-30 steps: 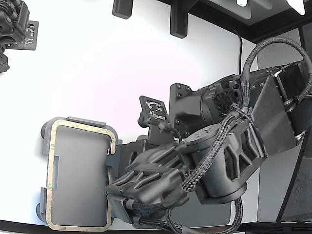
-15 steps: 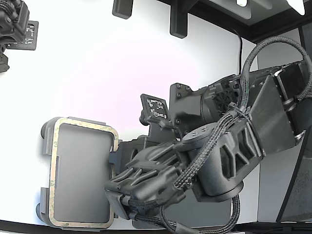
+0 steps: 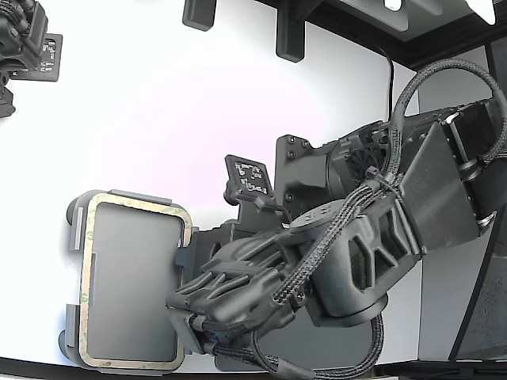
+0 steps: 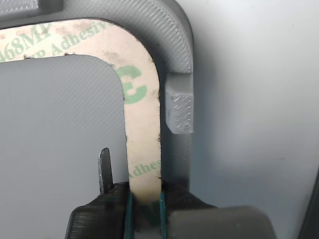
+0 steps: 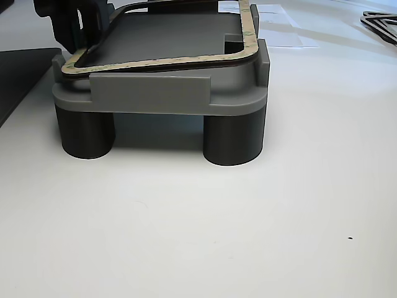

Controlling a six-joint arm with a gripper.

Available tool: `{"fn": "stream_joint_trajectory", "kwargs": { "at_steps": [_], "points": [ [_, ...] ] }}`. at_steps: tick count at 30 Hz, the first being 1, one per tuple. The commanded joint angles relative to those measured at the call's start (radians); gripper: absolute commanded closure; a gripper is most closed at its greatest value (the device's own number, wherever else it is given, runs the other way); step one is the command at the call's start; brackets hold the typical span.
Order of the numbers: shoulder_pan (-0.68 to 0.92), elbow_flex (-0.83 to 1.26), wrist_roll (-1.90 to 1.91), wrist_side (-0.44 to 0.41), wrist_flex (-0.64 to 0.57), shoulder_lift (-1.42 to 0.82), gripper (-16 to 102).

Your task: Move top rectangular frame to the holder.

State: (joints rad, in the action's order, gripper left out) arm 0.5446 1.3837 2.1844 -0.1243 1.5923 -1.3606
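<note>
Since a second ago, your frame (image 3: 133, 285) has shifted a little to the right on the holder (image 3: 74, 218), lower left of the exterior view. Gripper (image 4: 144, 199) is clenching its strip: seating step. Next, you are needing release and a clean lift.

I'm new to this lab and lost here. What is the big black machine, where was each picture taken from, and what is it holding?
It is a robot arm with a hand. One picture looks at the scene from a camera off the arm, one from a camera on its wrist, one from low beside the table. On the white table stands a light grey tray on round feet. A thin tan frame with printed adhesive backing lies along the tray's rim. The wrist view shows the hand's fingers closed on one side of that frame.
</note>
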Motion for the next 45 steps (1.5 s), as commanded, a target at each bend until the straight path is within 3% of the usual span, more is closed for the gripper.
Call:
{"fn": "stream_joint_trajectory", "kwargs": {
  "at_steps": [1,21,24,27,29,35,40,43,45],
  "points": [
    [-0.015,-0.017,0.002,0.005,-0.005,-0.035,99],
    [-0.017,0.015,-0.012,0.026,-0.029,-0.049,96],
    [-0.017,0.006,-0.012,0.018,-0.028,-0.049,66],
    [-0.017,-0.006,-0.026,0.003,-0.026,-0.051,12],
    [-0.017,-0.005,-0.040,-0.014,-0.040,-0.058,-14],
    [-0.014,0.003,-0.081,-0.097,-0.121,-0.097,-14],
    [0.017,-0.114,-0.210,-0.278,-0.092,-0.163,-14],
    [0.028,0.000,-0.543,-0.376,-0.212,-0.310,-14],
    [0.023,0.152,-0.841,-0.433,-0.353,-0.431,-14]
  ]
}}
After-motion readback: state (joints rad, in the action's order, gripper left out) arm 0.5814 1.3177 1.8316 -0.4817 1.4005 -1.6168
